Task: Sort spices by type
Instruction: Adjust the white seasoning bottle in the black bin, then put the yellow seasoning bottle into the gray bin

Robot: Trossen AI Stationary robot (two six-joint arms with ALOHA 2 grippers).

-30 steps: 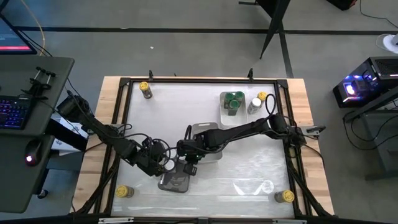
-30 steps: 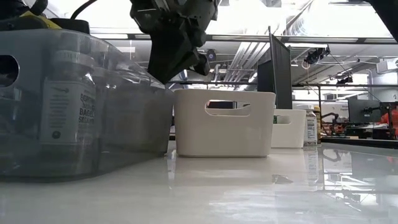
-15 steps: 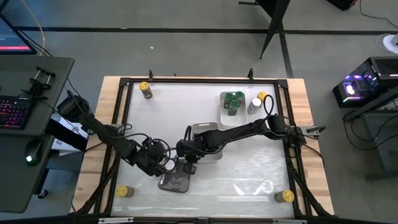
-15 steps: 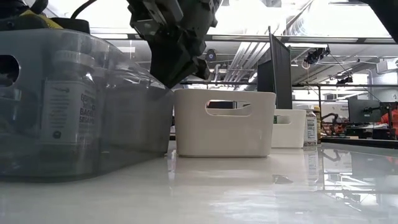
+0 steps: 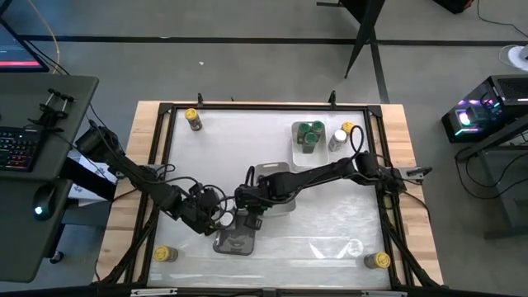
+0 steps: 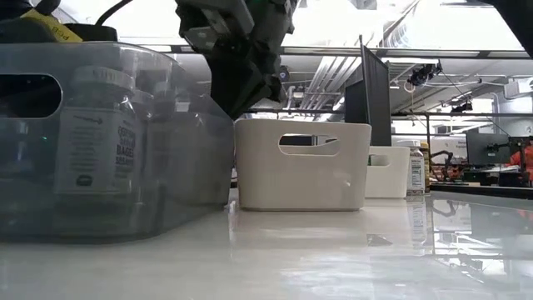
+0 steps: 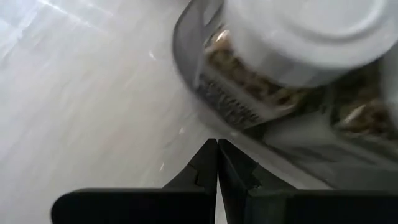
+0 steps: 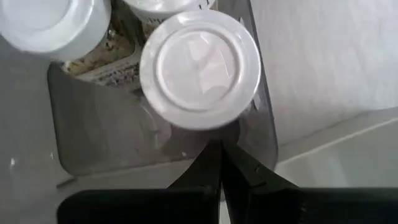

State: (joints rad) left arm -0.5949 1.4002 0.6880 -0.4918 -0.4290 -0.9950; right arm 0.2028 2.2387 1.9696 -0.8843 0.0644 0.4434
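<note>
A clear grey tray point(image 5: 235, 241) near the table's near edge holds white-lidded spice jars point(image 8: 199, 62) point(image 7: 298, 31) point(image 6: 93, 133). My left gripper point(image 5: 216, 219) point(image 7: 217, 149) is shut at the tray's far left corner. My right gripper point(image 5: 248, 218) point(image 8: 219, 152) point(image 6: 241, 79) is shut at its far right end. A white tray point(image 5: 307, 136) holds green-lidded jars. Loose jars stand upright on the table: yellow-lidded ones point(image 5: 192, 119) point(image 5: 165, 253) point(image 5: 379, 260) point(image 5: 349, 129) and a white-lidded one point(image 5: 338, 137). My left gripper meets the clear tray's rim point(image 7: 205, 121) at a corner with its shut fingertips, slanting down from the table's left; the tray rests flat on the table. My right gripper's shut fingertips stand at the rim of the tray's end wall point(image 8: 186, 158), beside a white-lidded jar, coming from above; whether they touch, I cannot tell.
An empty-looking white tray point(image 5: 276, 183) point(image 6: 301, 165) stands just behind the clear one, under the right arm. A black frame point(image 5: 169, 132) runs round the table. A clear sheet point(image 5: 338, 246) lies near the near right corner. Open surface lies in the middle right.
The clear tray has slid a little along the table, toward its right and near edge, and turned slightly; in the low view its handle hole and the jar inside now show further right. Both grippers have stayed shut beside it.
</note>
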